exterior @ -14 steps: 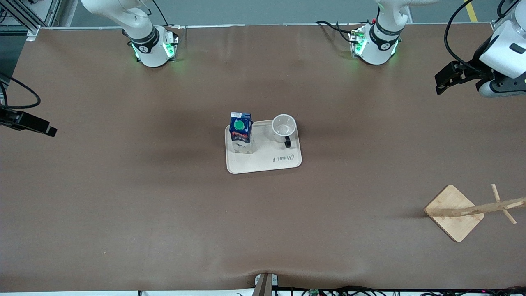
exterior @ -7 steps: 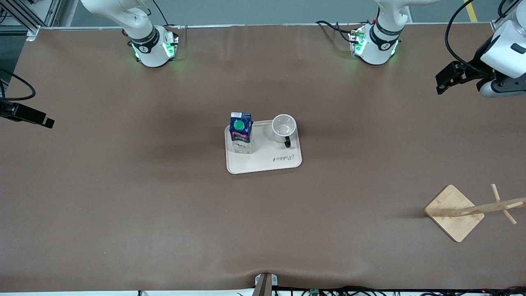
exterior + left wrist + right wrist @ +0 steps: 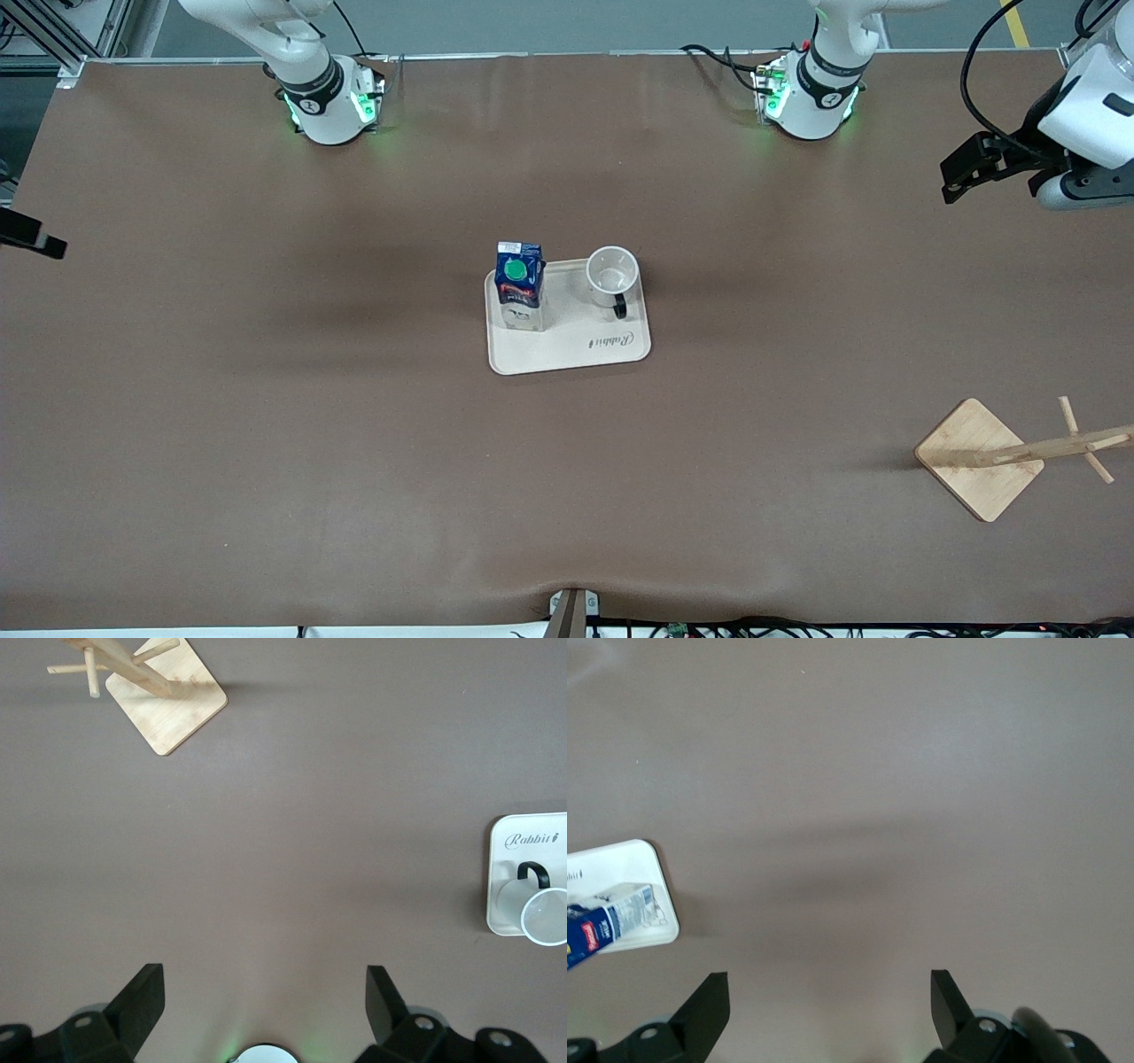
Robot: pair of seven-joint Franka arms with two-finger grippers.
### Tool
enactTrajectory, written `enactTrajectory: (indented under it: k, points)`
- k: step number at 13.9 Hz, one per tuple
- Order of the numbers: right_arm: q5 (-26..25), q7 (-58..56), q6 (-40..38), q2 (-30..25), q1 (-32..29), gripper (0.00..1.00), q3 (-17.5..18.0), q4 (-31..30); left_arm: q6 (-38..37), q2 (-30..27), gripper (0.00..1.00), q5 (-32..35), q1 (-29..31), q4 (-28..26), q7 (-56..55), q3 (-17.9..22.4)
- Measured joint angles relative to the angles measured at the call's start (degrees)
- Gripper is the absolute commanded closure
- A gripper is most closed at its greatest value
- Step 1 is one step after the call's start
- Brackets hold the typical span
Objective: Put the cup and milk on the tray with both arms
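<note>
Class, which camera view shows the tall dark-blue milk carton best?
The front view: the tall dark-blue milk carton stands whole on the beige tray, green cap visible. The right wrist view catches only part of it at the edge; the left wrist view misses it.

milk [image 3: 602, 920] on tray [image 3: 651, 864], right claw [image 3: 830, 1008] spread

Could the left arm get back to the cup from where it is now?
Probably yes. The left gripper hangs open over the table's left-arm end, holding nothing. The cup stands upright on the tray, milk on its other flank, with only bare table between.
</note>
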Motion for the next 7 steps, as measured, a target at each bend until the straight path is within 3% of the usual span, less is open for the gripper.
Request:
enactTrajectory:
  k: [2, 7]
  points:
    - [-0.9, -0.2, 0.2, -0.8, -2.0, 0.0, 3.2, -0.6, 0.0, 0.0, 0.0, 0.0, 0.0, 0.0, 0.0, 0.0]
    - [-5.2, 12.8, 3.5, -7.3, -2.0, 0.0, 12.2, -8.3, 0.0, 0.0, 0.0, 0.0, 0.0, 0.6, 0.0, 0.0]
